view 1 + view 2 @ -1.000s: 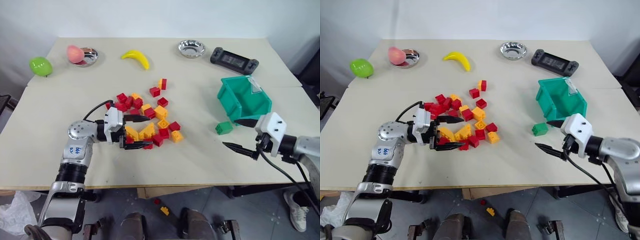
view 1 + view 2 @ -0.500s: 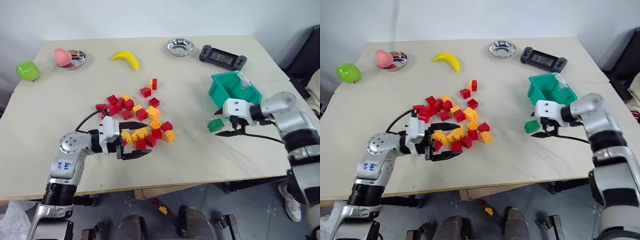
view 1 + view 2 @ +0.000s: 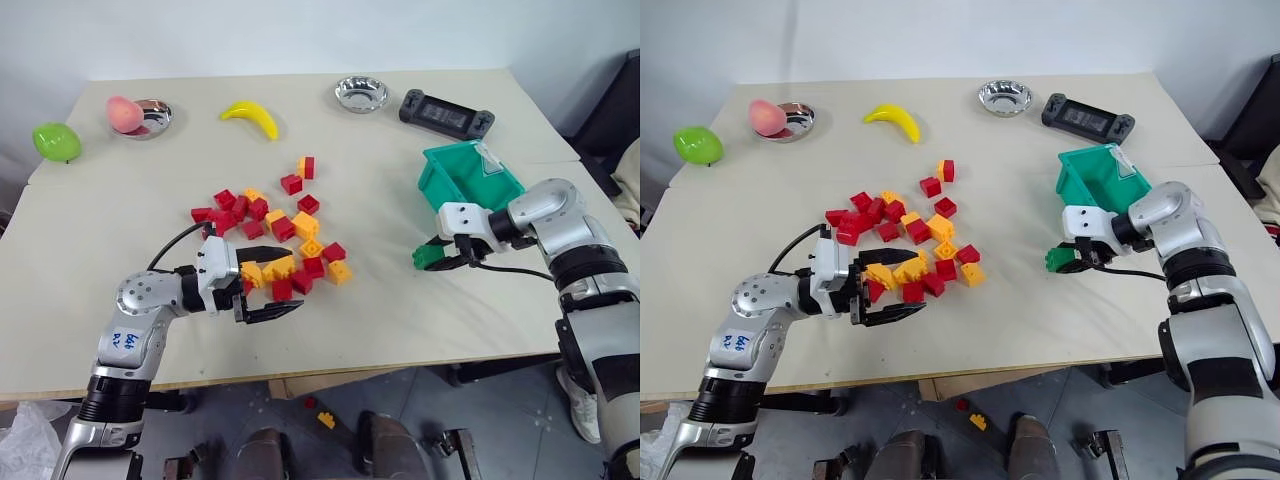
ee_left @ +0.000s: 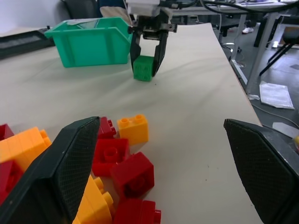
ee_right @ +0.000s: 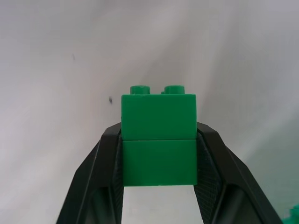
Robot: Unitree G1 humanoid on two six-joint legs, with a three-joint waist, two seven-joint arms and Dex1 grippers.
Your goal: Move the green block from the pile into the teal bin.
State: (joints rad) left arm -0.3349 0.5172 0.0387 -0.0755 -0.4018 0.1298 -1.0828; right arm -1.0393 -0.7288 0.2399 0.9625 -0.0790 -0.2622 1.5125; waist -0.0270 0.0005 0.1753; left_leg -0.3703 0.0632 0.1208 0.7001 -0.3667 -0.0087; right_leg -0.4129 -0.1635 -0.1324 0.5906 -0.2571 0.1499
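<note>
The green block (image 5: 159, 135) sits clamped between the fingers of my right gripper (image 3: 432, 256), at table level just in front of the teal bin (image 3: 470, 185). Whether the block is off the table I cannot tell. From the left wrist view the same block (image 4: 143, 68) is seen with a black finger on each side, next to the bin (image 4: 88, 44). The pile (image 3: 270, 230) of red and yellow-orange bricks spreads over the table's middle. At the pile's near edge my left gripper (image 3: 918, 285) stands wide open and level, holding nothing.
Along the far edge lie a lime-green fruit (image 3: 55, 141), a peach in a steel bowl (image 3: 125, 113), a banana (image 3: 250, 118), a second steel bowl (image 3: 362, 94) and a black game controller (image 3: 445, 112). Two bricks lie on the floor (image 3: 320, 415).
My right gripper has swung in from the table's near right edge to the green block and shut on it. The left gripper has stayed open at the pile. The camera shifted.
</note>
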